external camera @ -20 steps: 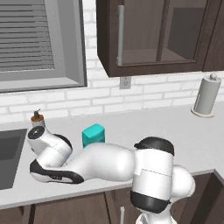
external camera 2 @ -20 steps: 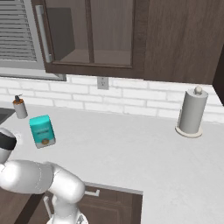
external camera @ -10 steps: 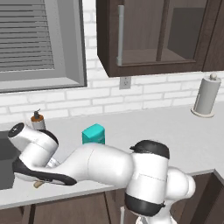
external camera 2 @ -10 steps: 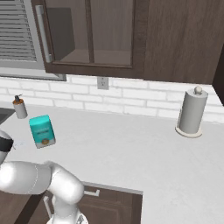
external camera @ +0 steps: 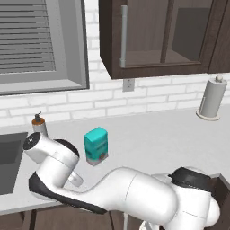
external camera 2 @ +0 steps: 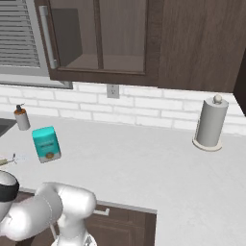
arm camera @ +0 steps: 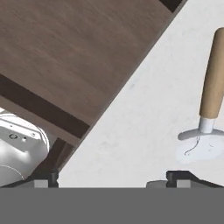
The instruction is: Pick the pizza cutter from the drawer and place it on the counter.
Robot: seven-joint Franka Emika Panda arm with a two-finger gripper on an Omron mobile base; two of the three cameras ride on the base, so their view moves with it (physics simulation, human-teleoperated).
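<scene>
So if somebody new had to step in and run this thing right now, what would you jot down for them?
End effector: open, holding nothing, hovering low over the counter's front edge.
Pizza cutter: lying flat on the counter, wooden handle pointing away from the end effector, wheel head nearest it, clear of both fingertips.
Drawer: open below the counter edge; the part in view holds nothing.
Done: cutter taken out and put down on the counter.
Left: probably just lift the arm away.

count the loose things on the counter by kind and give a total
teal carton: 1
soap dispenser: 1
paper towel roll: 1
pizza cutter: 1
total: 4
</scene>
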